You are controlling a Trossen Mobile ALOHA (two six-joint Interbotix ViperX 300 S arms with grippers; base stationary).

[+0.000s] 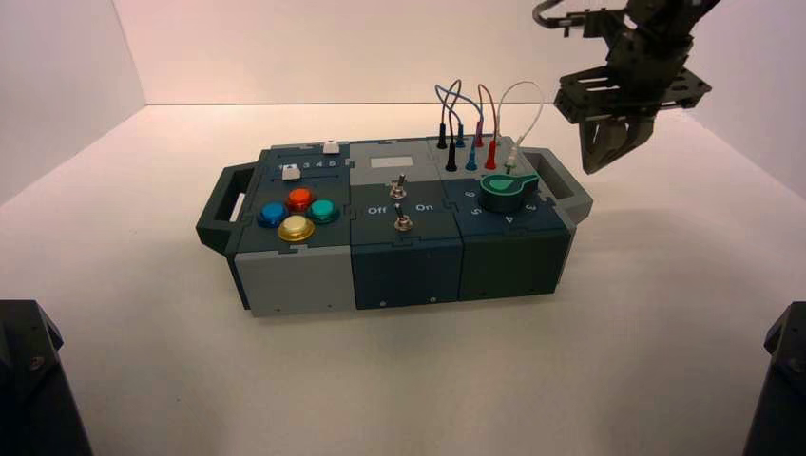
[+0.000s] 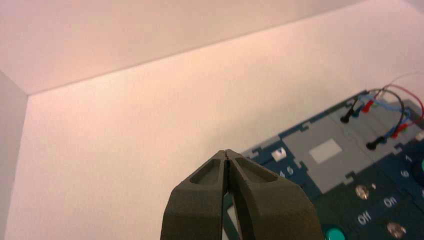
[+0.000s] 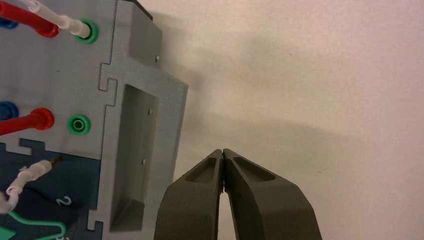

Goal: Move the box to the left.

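The box (image 1: 399, 256), long and dark teal and grey, lies across the middle of the white table. It carries coloured buttons (image 1: 297, 215) at its left end, toggle switches (image 1: 401, 186) in the middle, and a green knob (image 1: 504, 190) and plugged wires (image 1: 475, 114) at its right end. My right gripper (image 1: 602, 167) hangs shut with nothing held, low at the table just beyond the box's right end handle (image 1: 563, 180). In the right wrist view the gripper's tips (image 3: 222, 151) stand beside that grey handle (image 3: 145, 150), apart from it. My left gripper (image 2: 226, 151) is shut on nothing, off the box's (image 2: 325, 165) left side.
White walls (image 1: 57, 85) enclose the table at the back and on both sides. Bare table surface (image 1: 114, 285) stretches to the left of the box. Dark arm bases sit at the bottom left corner (image 1: 33, 380) and bottom right corner (image 1: 779, 380).
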